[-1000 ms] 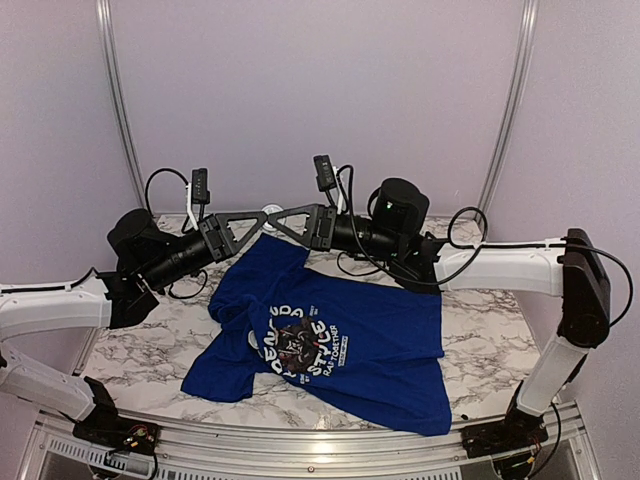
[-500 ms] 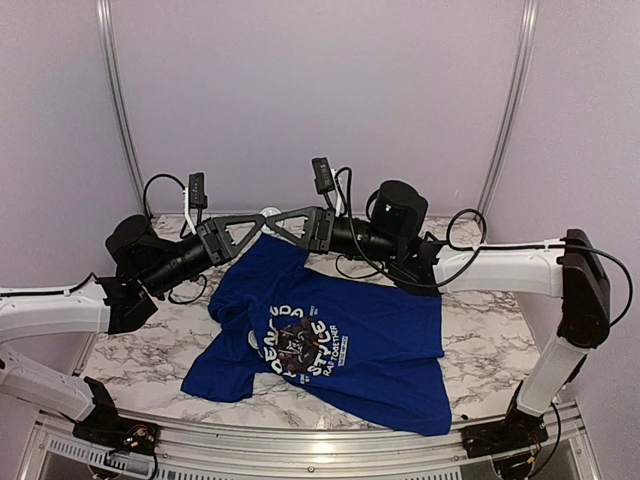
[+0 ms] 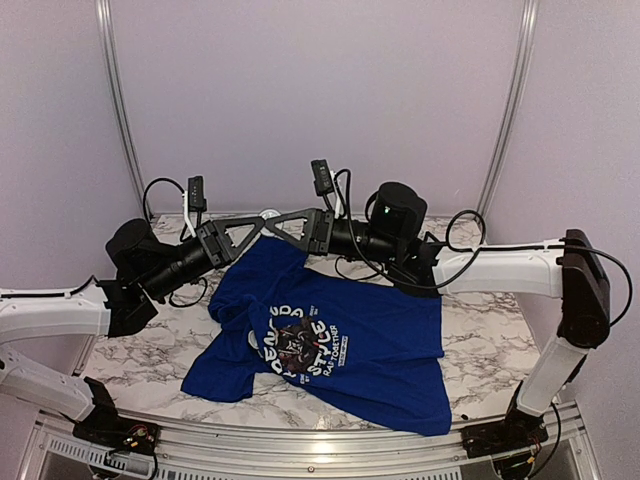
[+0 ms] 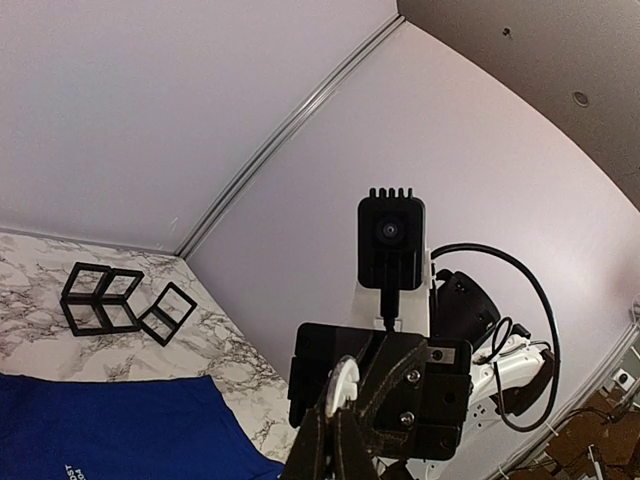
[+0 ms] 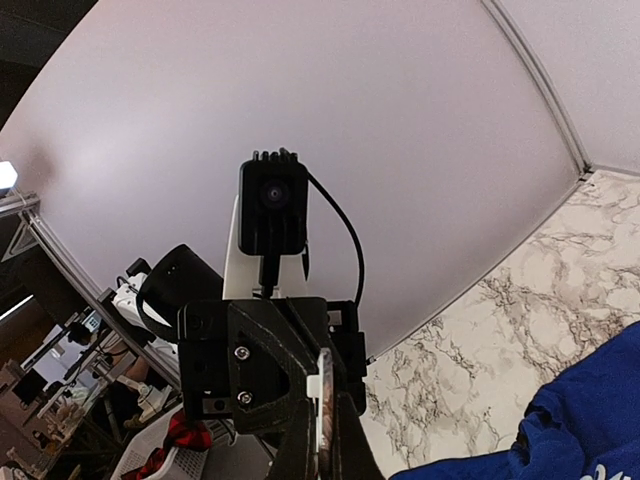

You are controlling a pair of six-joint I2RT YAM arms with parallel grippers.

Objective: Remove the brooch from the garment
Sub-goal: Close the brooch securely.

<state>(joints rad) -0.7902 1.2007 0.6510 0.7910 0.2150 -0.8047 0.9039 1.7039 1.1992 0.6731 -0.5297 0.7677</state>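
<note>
Above the far corner of a rumpled royal-blue panda-print T-shirt (image 3: 385,350), crosswise left to right: left claw (image 3: 259,223), right claw (image 3: 276,221), each pinched closed, tip-to-tip.

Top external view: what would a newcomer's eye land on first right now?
The royal-blue T-shirt lies rumpled on the marble table, panda print up. Above its far edge the left gripper and right gripper meet tip to tip, both shut, with a small white round piece at the meeting point.
</note>
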